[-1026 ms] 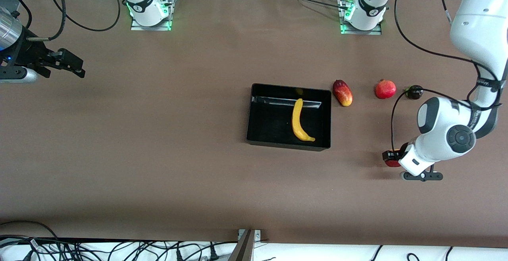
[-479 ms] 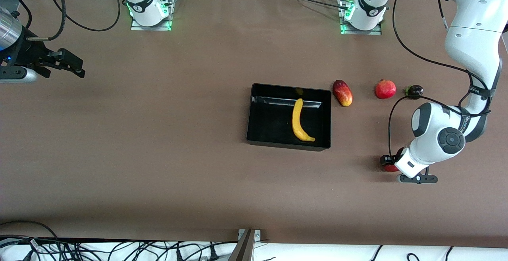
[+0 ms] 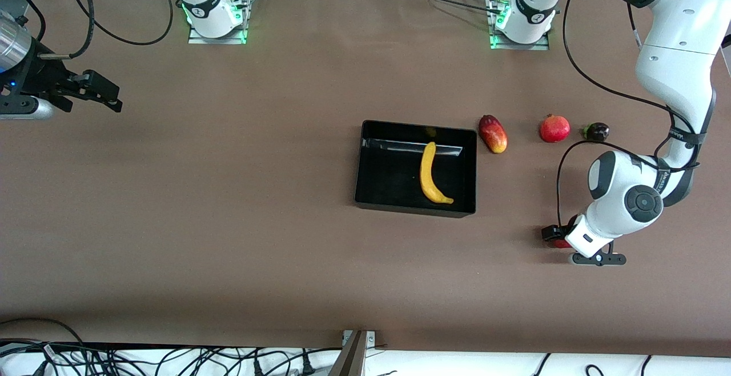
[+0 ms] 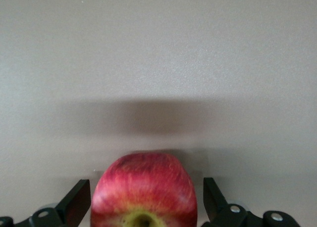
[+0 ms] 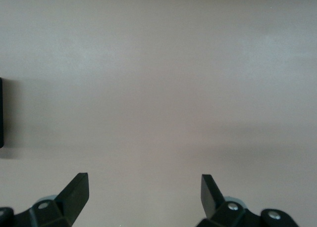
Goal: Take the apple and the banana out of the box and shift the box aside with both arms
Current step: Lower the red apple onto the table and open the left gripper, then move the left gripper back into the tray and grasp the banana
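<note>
Apple (image 4: 143, 192) sits on table between left gripper's (image 4: 143, 207) parted jaws, just released; right gripper (image 5: 143, 197) waits open; next: banana (image 3: 431, 174) from box (image 3: 377, 193).

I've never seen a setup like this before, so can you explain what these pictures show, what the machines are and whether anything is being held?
Two white robot arms work at a brown table. One picture looks down from high across the table; the other two come from cameras on each arm's wrist.

A banana lies in a black box. Beside the box, toward the left arm's end, sit a mango, a pomegranate and a small dark fruit.

The left gripper is down at an apple on the table, fingers open either side, not gripping. The right gripper waits open over bare table at the other end.
</note>
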Controlling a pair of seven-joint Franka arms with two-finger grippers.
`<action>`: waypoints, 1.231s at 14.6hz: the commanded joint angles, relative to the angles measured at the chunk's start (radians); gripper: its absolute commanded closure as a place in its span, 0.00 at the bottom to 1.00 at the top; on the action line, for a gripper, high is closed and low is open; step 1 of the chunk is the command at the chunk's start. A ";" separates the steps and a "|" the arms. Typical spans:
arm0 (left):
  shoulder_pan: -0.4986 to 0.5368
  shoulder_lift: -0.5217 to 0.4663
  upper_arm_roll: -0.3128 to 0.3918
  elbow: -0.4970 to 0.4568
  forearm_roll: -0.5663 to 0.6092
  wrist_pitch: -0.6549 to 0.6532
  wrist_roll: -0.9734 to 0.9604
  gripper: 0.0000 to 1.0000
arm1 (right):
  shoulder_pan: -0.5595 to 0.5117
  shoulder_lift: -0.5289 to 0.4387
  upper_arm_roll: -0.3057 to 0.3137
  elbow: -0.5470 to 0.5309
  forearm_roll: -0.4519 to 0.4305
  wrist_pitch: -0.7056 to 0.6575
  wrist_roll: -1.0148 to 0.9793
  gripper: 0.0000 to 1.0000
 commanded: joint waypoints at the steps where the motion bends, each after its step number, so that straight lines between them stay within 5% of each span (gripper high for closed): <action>1: -0.033 -0.056 -0.039 0.091 -0.025 -0.229 -0.027 0.00 | -0.013 0.005 0.008 0.017 -0.006 -0.012 -0.016 0.00; 5: -0.182 -0.157 -0.076 0.089 -0.125 -0.357 -0.380 0.00 | -0.013 0.005 0.008 0.017 -0.006 -0.012 -0.016 0.00; 9: -0.338 -0.146 -0.076 0.061 -0.126 -0.376 -0.720 0.00 | -0.011 0.005 0.008 0.017 -0.006 -0.011 -0.016 0.00; 18: -0.391 -0.123 -0.114 -0.049 -0.122 -0.265 -0.906 0.00 | -0.011 0.005 0.008 0.017 -0.005 -0.011 -0.016 0.00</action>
